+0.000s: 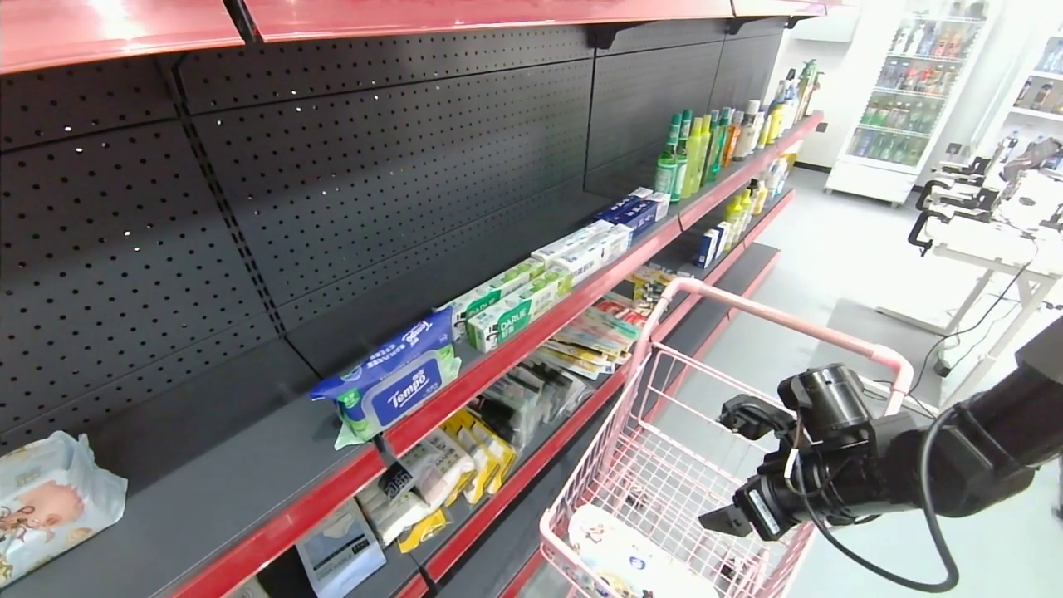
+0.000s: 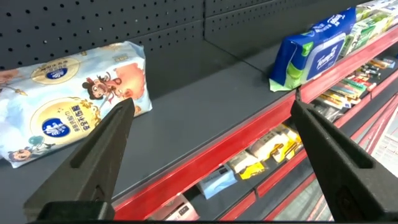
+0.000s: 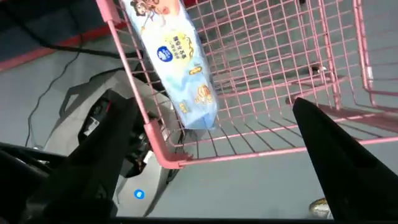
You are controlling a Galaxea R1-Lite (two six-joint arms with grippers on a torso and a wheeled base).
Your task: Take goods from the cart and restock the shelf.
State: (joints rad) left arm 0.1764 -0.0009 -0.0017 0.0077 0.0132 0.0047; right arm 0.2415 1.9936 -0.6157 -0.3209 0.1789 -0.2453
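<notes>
From the head, the shelf (image 1: 249,490) runs away to the right, its dark deck edged in red. A soft pack (image 1: 50,498) with a cartoon print stands at the near end, partly cut off by the picture's left edge. Farther along lies a blue pack (image 1: 390,386), then a row of boxes (image 1: 515,303). The pink cart (image 1: 772,320) stands beside the shelf; a second pack (image 1: 631,556) lies in its basket, cut off by the bottom edge. The right gripper (image 1: 735,469) hangs over the cart's near side, fingers spread, nothing between them.

From the left wrist, the left gripper (image 2: 211,155) is spread wide and empty just in front of the shelf's red edge. The soft pack (image 2: 68,112) stands on its long edge on the deck – one end runs out of frame. The blue pack (image 2: 311,53) is well apart from it. Goods on the lower shelf (image 2: 261,155) show plainly below the red edge.

From the right wrist, the right gripper (image 3: 211,162) is wide open above the cart's rim (image 3: 249,146), touching nothing. The second pack (image 3: 180,62) rests against the wire wall – probably the same sort as the one on the shelf – with its top cut off.
</notes>
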